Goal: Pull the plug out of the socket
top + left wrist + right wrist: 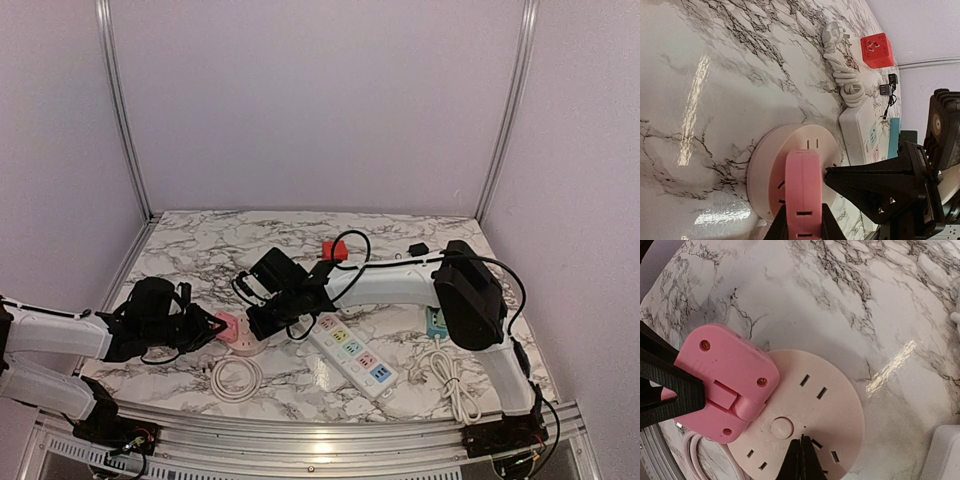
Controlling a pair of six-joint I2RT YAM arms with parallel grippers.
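A pink plug (225,325) sits on the left part of a round pale-pink socket (250,346) near the table's front left. My left gripper (205,330) is shut on the plug; in the left wrist view its fingers (777,227) clamp the plug (802,190) over the socket (767,165). My right gripper (268,320) is shut, and its tips (801,452) press on the socket disc (830,400) beside the plug (722,375). I cannot tell whether the plug's prongs are still seated.
A white power strip (352,352) lies right of the socket. A coiled white cable (235,378) lies at the front and another (455,385) at the right. A red cube adapter (335,250) and a small black adapter (418,249) sit farther back.
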